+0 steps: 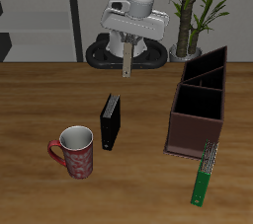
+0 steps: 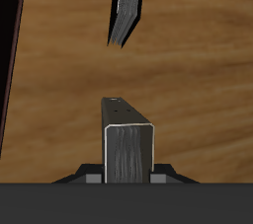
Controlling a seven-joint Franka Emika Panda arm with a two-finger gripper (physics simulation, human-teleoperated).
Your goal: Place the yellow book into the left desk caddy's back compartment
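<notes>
My gripper is shut on the yellow book, a thin grey book with a tan edge that hangs upright from the fingers, high above the table's back middle. In the wrist view the book stands out between the jaws of my gripper. The left desk caddy, a dark reddish-brown open box with dark partitions, stands well off to the side of the gripper. Its narrow back compartment is at the far end. A sliver of the caddy's wall shows in the wrist view.
A black book stands upright on the table below and in front of the gripper, and also shows in the wrist view. A red-and-white mug stands near the front edge. A green book stands upright in front of the caddy.
</notes>
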